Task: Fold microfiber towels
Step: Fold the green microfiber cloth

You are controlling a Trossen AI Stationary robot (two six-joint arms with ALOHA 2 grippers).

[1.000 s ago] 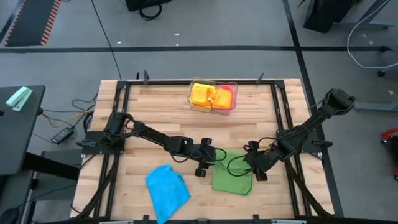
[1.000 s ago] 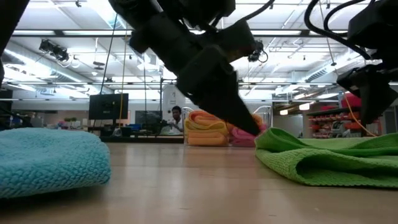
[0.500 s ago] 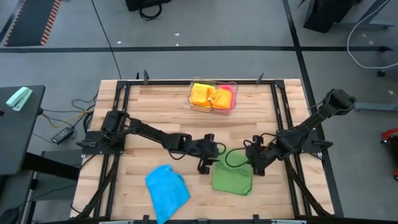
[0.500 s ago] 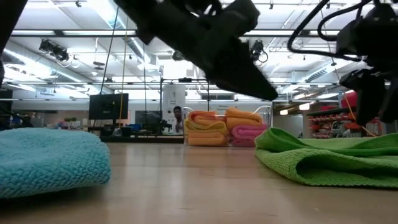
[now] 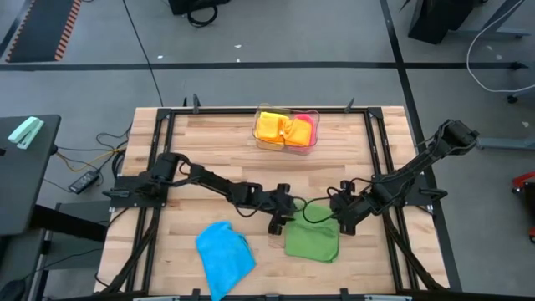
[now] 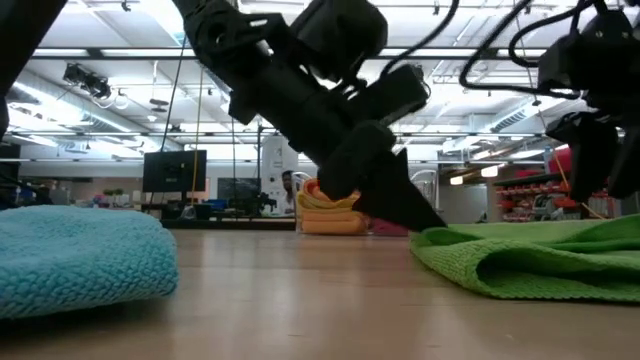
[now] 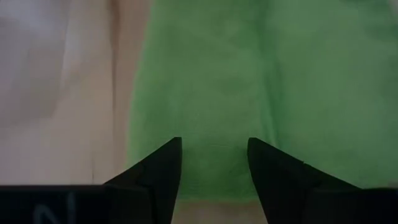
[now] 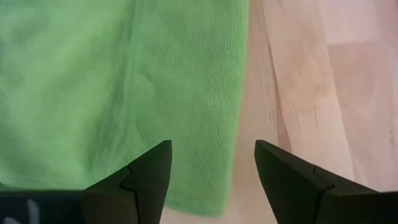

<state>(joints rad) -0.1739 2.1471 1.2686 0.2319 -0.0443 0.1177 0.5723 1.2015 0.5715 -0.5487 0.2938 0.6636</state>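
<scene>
Below, green towel (image 5: 312, 238) flat on table (image 5: 209, 150), left gripper (image 5: 277, 222) and right gripper (image 5: 341, 222) at its far corners, jaws apart, empty.

A light butcher-block wooden table (image 5: 209, 146) is carrying everything. A folded green microfiber towel (image 5: 312, 238) and a crumpled blue microfiber towel (image 5: 224, 256) are lying near its front edge, while a clear plastic tray (image 5: 287, 130) is sitting at its far edge.

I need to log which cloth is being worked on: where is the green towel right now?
In the high view the green towel lies near the table's front edge, right of centre, between the left gripper and right gripper, with the blue towel to its left.
</scene>
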